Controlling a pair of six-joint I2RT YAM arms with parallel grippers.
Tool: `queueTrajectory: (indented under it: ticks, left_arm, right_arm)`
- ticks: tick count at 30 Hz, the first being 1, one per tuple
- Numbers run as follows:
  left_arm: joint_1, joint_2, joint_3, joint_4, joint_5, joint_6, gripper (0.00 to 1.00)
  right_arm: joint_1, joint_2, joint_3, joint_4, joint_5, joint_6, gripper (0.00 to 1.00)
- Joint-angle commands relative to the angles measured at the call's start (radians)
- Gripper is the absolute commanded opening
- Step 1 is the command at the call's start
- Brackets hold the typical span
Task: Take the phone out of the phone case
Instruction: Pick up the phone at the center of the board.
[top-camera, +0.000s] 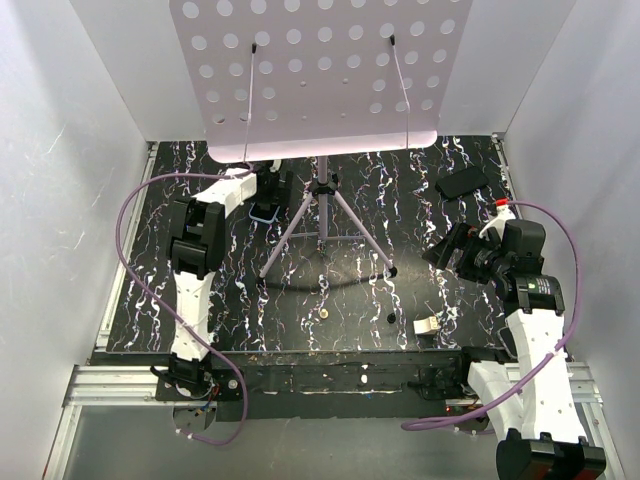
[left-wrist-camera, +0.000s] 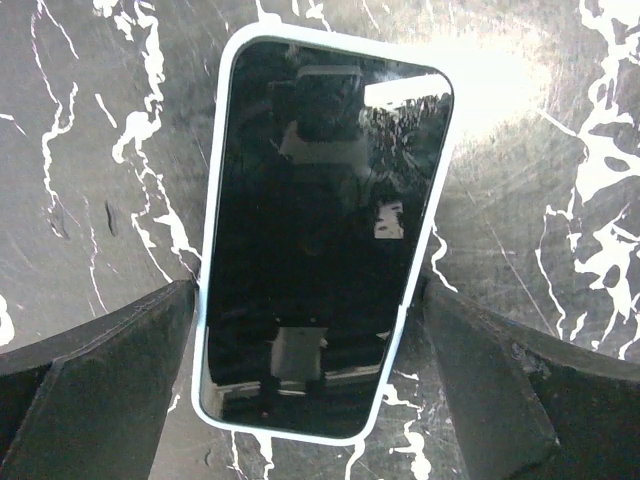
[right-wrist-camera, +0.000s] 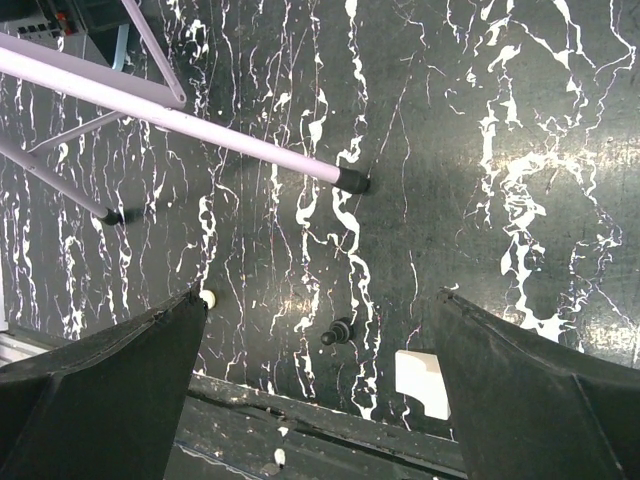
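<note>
Black surface (right-wrist-camera: 560, 90), veined in white, scuffed along its near edge. Two pale lilac stand legs (right-wrist-camera: 170, 118) crossing the upper left, each ending in a black rubber foot (right-wrist-camera: 352, 181) on the surface. One small round cream piece (right-wrist-camera: 208, 298). One small black piece (right-wrist-camera: 338, 332), possibly a knob or screw, too small to tell. One white block (right-wrist-camera: 425, 385) near the edge. Right pincer (right-wrist-camera: 322, 300): dark fingers (right-wrist-camera: 100, 390) spread wide, holding nothing.

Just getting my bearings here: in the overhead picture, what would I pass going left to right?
Left arm → light blue phone case → music stand's post → black slab. The right arm overlaps the slab, so it is left out.
</note>
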Motion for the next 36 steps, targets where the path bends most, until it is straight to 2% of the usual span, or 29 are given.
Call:
queueTrajectory:
  ticks: [1, 4, 8, 9, 11, 14, 17, 19, 22, 24, 25, 31, 33, 36]
  left_arm:
    - [0.002, 0.053, 0.071, -0.115, -0.084, 0.066, 1.0]
    - [0.003, 0.117, 0.167, -0.215, -0.078, 0.062, 0.99]
    - [0.005, 0.189, 0.246, -0.33, -0.088, 0.026, 0.77]
    - [0.011, 0.182, 0.234, -0.333, -0.079, 0.014, 0.74]
    - [0.028, 0.136, 0.182, -0.336, -0.047, -0.02, 0.62]
    - [0.058, 0.041, 0.053, -0.324, -0.02, -0.064, 0.55]
    - [0.074, -0.088, -0.119, -0.292, -0.038, -0.109, 0.54]
    - [0.08, -0.165, -0.22, -0.263, -0.061, -0.139, 0.58]
    - [0.091, -0.213, -0.29, -0.247, -0.069, -0.15, 0.84]
    - [0.104, -0.204, -0.287, -0.249, -0.085, -0.153, 0.96]
    - [0.114, -0.191, -0.279, -0.252, -0.079, -0.155, 0.98]
    - [0.137, -0.122, -0.228, -0.292, -0.024, -0.158, 0.98]
    - [0.137, -0.134, -0.254, -0.283, 0.011, -0.15, 0.88]
    - [0.143, -0.217, -0.374, -0.199, 0.054, -0.159, 0.63]
  right_arm:
    - [0.004, 0.006, -0.008, 0.044, -0.021, -0.013, 1.0]
    - [0.004, 0.016, -0.003, 0.043, -0.03, -0.01, 1.0]
    - [0.007, 0.033, 0.001, 0.041, -0.053, -0.004, 1.0]
    - [0.009, 0.036, 0.003, 0.038, -0.056, -0.003, 1.0]
    - [0.01, 0.036, 0.004, 0.034, -0.059, -0.002, 1.0]
    - [0.013, 0.027, 0.004, 0.029, -0.061, -0.004, 1.0]
    - [0.015, 0.026, 0.006, 0.031, -0.064, -0.002, 1.0]
    - [0.016, 0.027, 0.009, 0.034, -0.068, -0.001, 1.0]
    - [0.019, 0.029, 0.012, 0.044, -0.078, 0.002, 1.0]
    - [0.023, 0.03, 0.012, 0.054, -0.082, 0.005, 1.0]
    - [0.024, 0.032, 0.012, 0.055, -0.085, 0.007, 1.0]
    - [0.033, 0.013, 0.015, 0.034, -0.072, 0.011, 0.96]
    - [0.038, 0.0, 0.009, 0.032, -0.067, 0.019, 0.96]
    - [0.052, -0.001, 0.001, 0.026, -0.05, 0.037, 0.95]
